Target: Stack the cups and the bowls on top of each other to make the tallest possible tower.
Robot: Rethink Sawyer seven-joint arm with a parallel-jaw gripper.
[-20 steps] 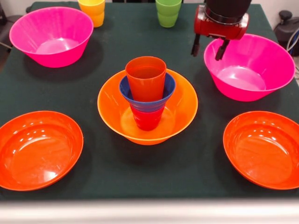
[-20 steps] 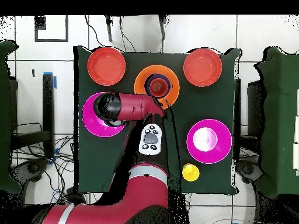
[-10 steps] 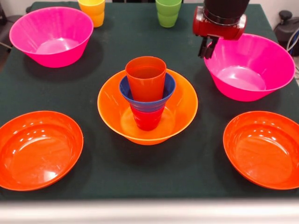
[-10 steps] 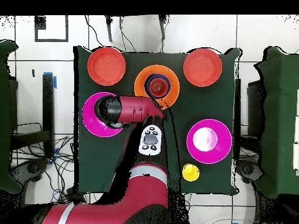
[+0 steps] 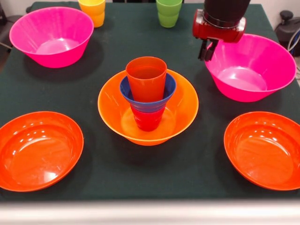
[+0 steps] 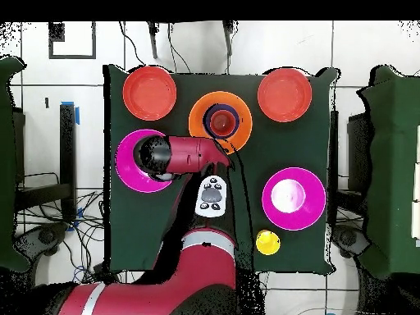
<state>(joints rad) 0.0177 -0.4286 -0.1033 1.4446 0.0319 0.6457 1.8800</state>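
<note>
At upper right, the claw (image 5: 206,50) is now seen pinched shut, empty, at the pink bowl (image 5: 251,68) rim. Mid-frame, the tower (image 5: 147,93) is left unchanged, so nothing is added yet.

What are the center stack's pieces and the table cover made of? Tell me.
The orange bowl, red cup, blue bowl and orange cup look like glossy moulded plastic: bright reflections, smooth thin rims. The table cover looks like matte dark green cloth, probably felt.

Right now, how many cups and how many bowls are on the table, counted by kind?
Cups: 4, red, orange, yellow, green.
Bowls: 6, pink, large orange, red-orange, blue.
Total: 10.
</note>
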